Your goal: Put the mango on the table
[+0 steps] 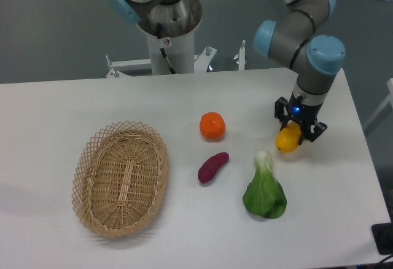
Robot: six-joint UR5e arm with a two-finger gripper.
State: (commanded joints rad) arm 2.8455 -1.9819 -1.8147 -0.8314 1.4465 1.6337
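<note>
The mango (287,139) is a yellow-orange fruit at the right side of the white table (184,97). My gripper (298,131) points down over it and its black fingers are closed around the fruit's upper part. Only the mango's lower left end shows below the fingers. It hangs at or just above the tabletop; I cannot tell if it touches.
A round orange tangerine (212,125) and a purple sweet potato (212,167) lie mid-table. A green bok choy (265,189) lies just below-left of the mango. An oval wicker basket (121,178) stands at the left. The arm's base (166,29) is at the back.
</note>
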